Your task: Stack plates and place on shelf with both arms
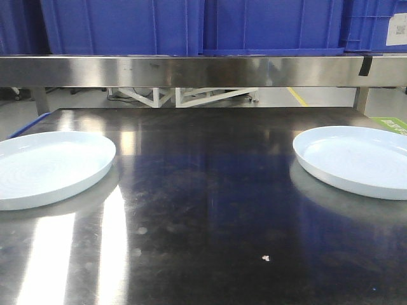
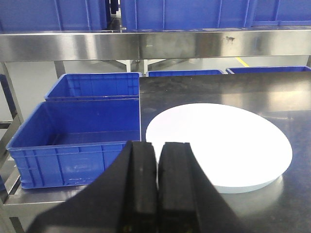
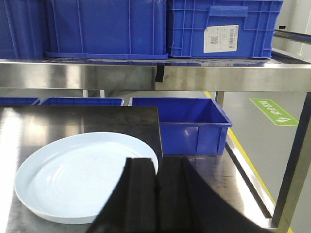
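Note:
Two pale bluish-white plates lie apart on the dark steel tabletop (image 1: 210,210): the left plate (image 1: 48,166) at the left edge, the right plate (image 1: 359,159) at the right edge. Neither gripper shows in the front view. In the left wrist view my left gripper (image 2: 157,148) is shut and empty, above the near left rim of the left plate (image 2: 223,145). In the right wrist view my right gripper (image 3: 156,165) is shut and empty, above the near right rim of the right plate (image 3: 77,177). The steel shelf (image 1: 191,70) runs across the back.
Blue crates (image 1: 191,25) stand on the shelf rail. Open blue crates (image 2: 77,141) sit left of the table on a lower level, and another (image 3: 187,121) to its right. A shelf upright (image 3: 294,165) stands at the far right.

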Controlling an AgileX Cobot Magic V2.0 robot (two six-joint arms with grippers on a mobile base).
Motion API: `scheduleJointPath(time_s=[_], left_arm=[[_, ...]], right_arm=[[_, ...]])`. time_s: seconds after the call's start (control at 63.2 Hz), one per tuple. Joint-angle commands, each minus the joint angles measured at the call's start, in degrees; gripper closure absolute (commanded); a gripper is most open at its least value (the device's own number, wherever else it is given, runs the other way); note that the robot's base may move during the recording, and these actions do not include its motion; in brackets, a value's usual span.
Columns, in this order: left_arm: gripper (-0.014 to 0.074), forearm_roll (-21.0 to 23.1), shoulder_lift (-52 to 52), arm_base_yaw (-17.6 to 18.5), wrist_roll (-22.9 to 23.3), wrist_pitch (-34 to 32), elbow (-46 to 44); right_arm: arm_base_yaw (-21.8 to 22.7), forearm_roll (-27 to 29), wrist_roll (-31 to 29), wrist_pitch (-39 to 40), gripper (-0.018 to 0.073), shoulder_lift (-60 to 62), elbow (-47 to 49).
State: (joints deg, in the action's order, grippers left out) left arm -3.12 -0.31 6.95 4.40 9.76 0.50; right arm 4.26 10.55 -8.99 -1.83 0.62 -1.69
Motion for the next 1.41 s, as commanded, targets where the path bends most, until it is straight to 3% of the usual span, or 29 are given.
scheduleJointPath(time_s=[0.0, 0.443, 0.585, 0.712, 0.775, 0.886, 1.012, 1.186, 1.392], left_arm=[[0.0512, 0.53, -0.98, -0.17, -0.07, -4.55, 1.30], [0.0512, 0.84, -0.98, -0.17, 0.03, -7.92, 1.30], [0.0512, 5.09, -0.98, -0.30, 0.03, -17.25, 1.30], [0.0512, 8.48, -0.98, -0.42, 0.03, -29.64, 0.83], [0.0512, 10.13, -0.62, -0.42, 0.03, -31.92, -1.79], [0.0512, 9.64, 3.43, -0.42, 0.03, -21.43, -13.00], [0.0512, 4.17, 14.00, -0.42, 0.03, -5.19, -28.45], [0.0503, 3.92, 31.24, -0.42, 0.03, 11.92, -48.30], [0.0343, 4.04, 50.92, -0.42, 0.03, 30.28, -62.82]], right_arm=[[0.35, -0.40, -0.15, 5.16, 0.0503, 1.18, 0.96], [0.35, -0.40, -0.15, 5.16, 0.0503, 1.18, 0.96], [0.35, -0.40, -0.15, 5.16, 0.0503, 1.18, 0.96], [0.35, -0.40, -0.15, 5.16, 0.0503, 1.18, 0.96], [0.35, -0.40, -0.15, 5.16, 0.0503, 1.18, 0.96], [0.35, -0.40, -0.15, 5.16, 0.0503, 1.18, 0.96], [0.35, -0.40, -0.15, 5.16, 0.0503, 1.18, 0.96], [0.35, -0.40, -0.15, 5.16, 0.0503, 1.18, 0.96], [0.35, -0.40, -0.15, 5.16, 0.0503, 1.18, 0.96]])
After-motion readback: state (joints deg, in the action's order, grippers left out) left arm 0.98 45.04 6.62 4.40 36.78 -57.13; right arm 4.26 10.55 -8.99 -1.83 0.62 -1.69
